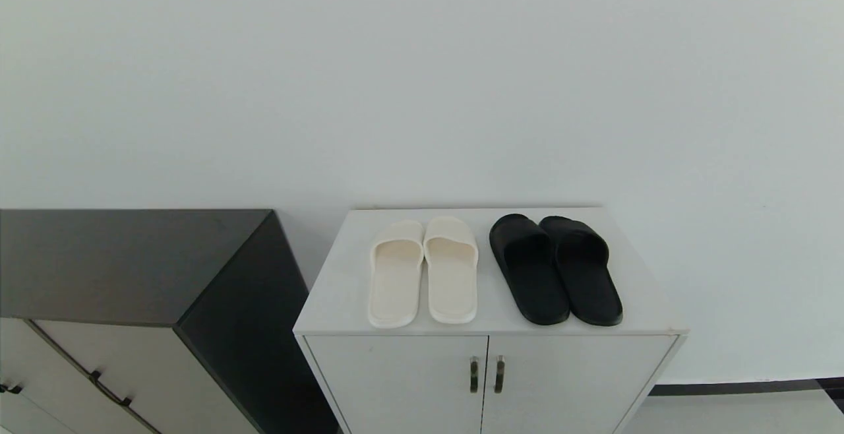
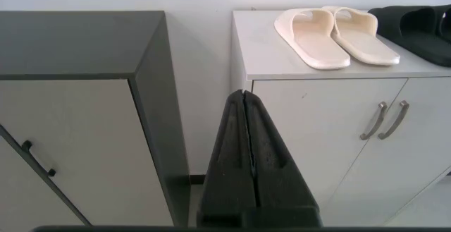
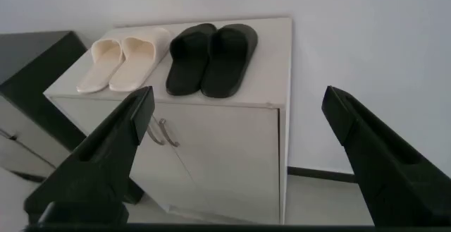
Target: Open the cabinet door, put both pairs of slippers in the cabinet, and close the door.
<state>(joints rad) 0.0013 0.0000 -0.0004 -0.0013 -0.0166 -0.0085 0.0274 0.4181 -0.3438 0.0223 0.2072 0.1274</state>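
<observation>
A dark cabinet [image 1: 132,262] stands left of the smaller white cabinet [image 1: 395,381], whose two doors are shut, so its inside is hidden. On its top lie the cream slippers [image 1: 422,269] at the left and the black slippers [image 1: 557,269] at the right. The left tool [image 2: 244,98] is pressed closed; the right tool [image 3: 238,96] is spread wide.

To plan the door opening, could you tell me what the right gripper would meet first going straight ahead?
Probably the white cabinet's right door, near its top edge, though depth is unclear.
</observation>
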